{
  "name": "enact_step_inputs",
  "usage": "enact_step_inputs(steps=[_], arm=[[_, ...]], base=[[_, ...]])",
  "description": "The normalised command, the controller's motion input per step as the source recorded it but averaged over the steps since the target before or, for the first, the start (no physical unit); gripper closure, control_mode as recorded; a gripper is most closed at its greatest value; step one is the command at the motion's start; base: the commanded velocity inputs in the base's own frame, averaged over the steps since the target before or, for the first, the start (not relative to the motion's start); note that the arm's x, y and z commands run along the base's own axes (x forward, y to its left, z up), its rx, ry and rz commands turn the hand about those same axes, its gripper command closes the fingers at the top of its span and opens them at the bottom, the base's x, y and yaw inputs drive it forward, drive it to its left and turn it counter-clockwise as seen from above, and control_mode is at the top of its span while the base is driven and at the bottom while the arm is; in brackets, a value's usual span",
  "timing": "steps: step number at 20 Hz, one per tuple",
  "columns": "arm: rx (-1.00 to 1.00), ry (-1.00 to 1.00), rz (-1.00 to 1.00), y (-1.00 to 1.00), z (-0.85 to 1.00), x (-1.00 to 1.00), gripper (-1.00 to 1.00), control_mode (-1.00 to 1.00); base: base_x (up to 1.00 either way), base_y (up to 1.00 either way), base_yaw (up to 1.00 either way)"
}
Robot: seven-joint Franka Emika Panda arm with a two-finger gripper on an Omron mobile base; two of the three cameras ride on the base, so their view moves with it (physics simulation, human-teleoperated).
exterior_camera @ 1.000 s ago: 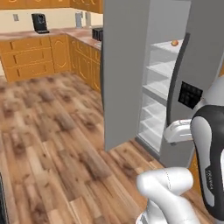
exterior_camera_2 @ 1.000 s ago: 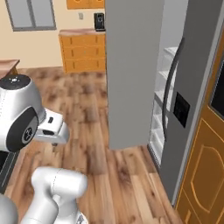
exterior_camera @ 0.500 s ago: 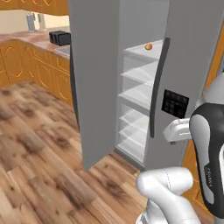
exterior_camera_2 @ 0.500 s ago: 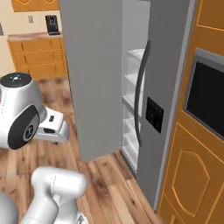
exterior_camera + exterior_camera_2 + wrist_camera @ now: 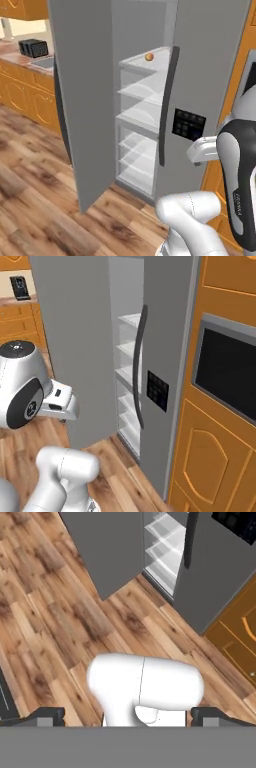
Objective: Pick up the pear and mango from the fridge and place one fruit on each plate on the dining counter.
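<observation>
In front of the fridge (image 5: pixel 210 60), you're basically at square one of the fruit run. The left door is swung wide open, the right door with the long dark handle (image 5: pixel 167 105) is closed, and the pale interior with its glass shelves is open to you.

The mango (image 5: pixel 149 57) sits on the top shelf inside the fridge, set back from the front edge and just left of that handle's upper end. It's a little orange blob from the left base camera, so don't expect much detail. I can't spot the pear anywhere on the shelves from these angles; it may be tucked behind the closed door or deeper in, can't say.

The end effector (image 5: pixel 125 717) is pointing down at the wood floor near the foot of the fridge, well below the mango's shelf. Its fingertips (image 5: pixel 46 716) sit wide apart with nothing between them, so it's released and empty.

So nothing's been picked, nothing's been plated. My guess at what's left for you: raise the arm to the top shelf, grab the mango, find the pear, then carry each to a plate on the dining worktop.
</observation>
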Motion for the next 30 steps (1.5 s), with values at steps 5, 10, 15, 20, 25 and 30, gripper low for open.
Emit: enact_step_inputs(steps=[5, 10, 15, 20, 25, 30], arm=[[0.0, 0.0, 0.0, 0.0, 0.0, 0.0, -1.0, 1.0], [0.0, 0.0, 0.0, 0.0, 0.0, 0.0, -1.0, 1.0], [0.0, 0.0, 0.0, 0.0, 0.0, 0.0, -1.0, 1.0], [0.0, 0.0, 0.0, 0.0, 0.0, 0.0, -1.0, 1.0], [0.0, 0.0, 0.0, 0.0, 0.0, 0.0, -1.0, 1.0], [0.0, 0.0, 0.0, 0.0, 0.0, 0.0, -1.0, 1.0]], base=[[0.57, 0.29, -0.25], [0.48, 0.41, -0.35], [0.11, 0.31, -0.35], [0.0, 0.43, -0.33], [0.2, 0.5, -0.28], [0.51, 0.68, -0.21]])
